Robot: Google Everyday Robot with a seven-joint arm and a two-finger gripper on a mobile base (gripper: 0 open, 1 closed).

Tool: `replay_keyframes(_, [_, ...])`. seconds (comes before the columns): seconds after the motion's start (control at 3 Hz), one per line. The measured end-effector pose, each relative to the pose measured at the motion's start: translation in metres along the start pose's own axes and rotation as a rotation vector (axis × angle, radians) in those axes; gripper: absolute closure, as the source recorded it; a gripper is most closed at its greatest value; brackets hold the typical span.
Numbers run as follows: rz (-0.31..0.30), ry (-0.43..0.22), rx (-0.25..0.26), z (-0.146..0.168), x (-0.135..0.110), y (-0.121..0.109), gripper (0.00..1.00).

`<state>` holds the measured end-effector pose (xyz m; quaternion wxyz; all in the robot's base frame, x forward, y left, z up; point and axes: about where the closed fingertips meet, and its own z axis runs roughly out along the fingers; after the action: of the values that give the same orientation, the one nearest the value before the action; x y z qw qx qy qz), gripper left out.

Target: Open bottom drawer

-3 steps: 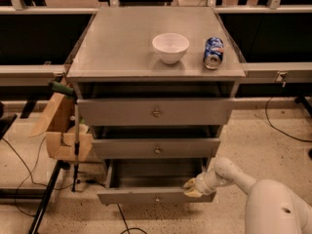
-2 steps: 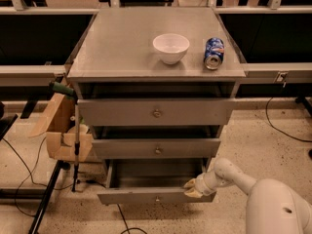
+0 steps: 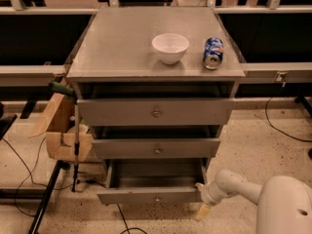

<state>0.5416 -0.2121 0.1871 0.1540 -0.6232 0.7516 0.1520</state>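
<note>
The bottom drawer (image 3: 151, 196) of the grey cabinet (image 3: 122, 57) stands pulled out toward me. Its narrow grey front with a small knob sits well forward of the two drawers above, and its inside shows bare. My gripper (image 3: 202, 202) is at the drawer front's right end, low near the floor, on the end of my white arm (image 3: 243, 189), which comes in from the lower right.
The middle drawer (image 3: 157, 148) and the top drawer (image 3: 156, 112) stick out slightly. A white bowl (image 3: 170, 48) and a blue can (image 3: 213, 52) rest on the cabinet top. A cardboard box (image 3: 61, 130) and a black stand leg (image 3: 46, 204) crowd the left side. Cables (image 3: 285, 126) lie on the floor.
My gripper has opened wide beside the drawer's right corner. The bottom drawer stays pulled out as before.
</note>
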Motion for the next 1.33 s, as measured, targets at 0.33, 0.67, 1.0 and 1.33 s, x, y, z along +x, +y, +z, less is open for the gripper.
replay_keyframes(0.33, [-0.012,0.061,0.018,0.014,0.013,0.030,0.00])
replay_keyframes(0.67, [-0.012,0.061,0.018,0.013,0.012,0.029,0.00])
replay_keyframes(1.0, [-0.028,0.053,0.025,0.021,0.005,0.034,0.00])
replay_keyframes(1.33, [-0.033,0.052,0.025,0.023,0.003,0.036,0.18])
